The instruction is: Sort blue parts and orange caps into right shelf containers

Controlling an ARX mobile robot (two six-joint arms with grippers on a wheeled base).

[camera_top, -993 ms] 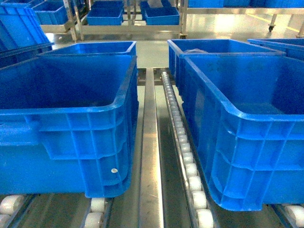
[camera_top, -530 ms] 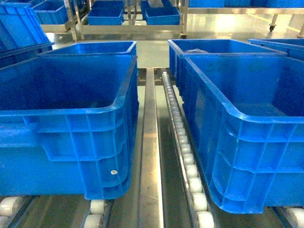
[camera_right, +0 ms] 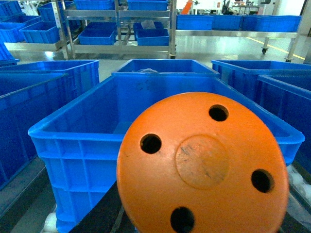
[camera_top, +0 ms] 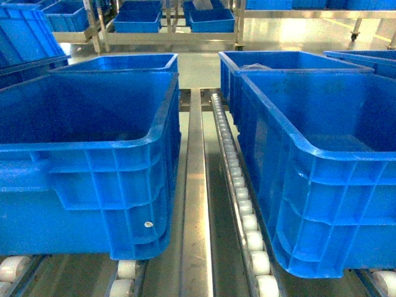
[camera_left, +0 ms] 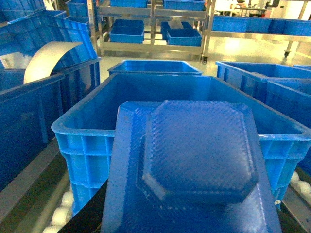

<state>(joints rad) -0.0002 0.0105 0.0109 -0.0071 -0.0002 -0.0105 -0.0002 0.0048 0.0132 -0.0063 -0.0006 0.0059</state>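
A blue part [camera_left: 194, 160], a flat textured piece with a raised octagonal middle, fills the left wrist view and hangs in front of a big blue crate [camera_left: 82, 141]. My left gripper [camera_left: 189, 221] is shut on it, its jaws hidden behind it. In the right wrist view a round orange cap [camera_right: 201, 170] with several holes hangs before another blue crate [camera_right: 73, 145]. My right gripper [camera_right: 199, 223] is shut on it, also hidden. Neither gripper shows in the head view.
Two large blue crates [camera_top: 93, 154] [camera_top: 322, 161] stand side by side on a roller conveyor [camera_top: 238, 179], with a steel rail [camera_top: 197, 185] between them. Smaller blue crates [camera_top: 124, 62] [camera_top: 278, 60] sit behind. A shelf rack with blue bins [camera_top: 161, 25] stands across the floor.
The crates look very slightly larger in the head view, as if the camera edged forward. Nothing else has moved.
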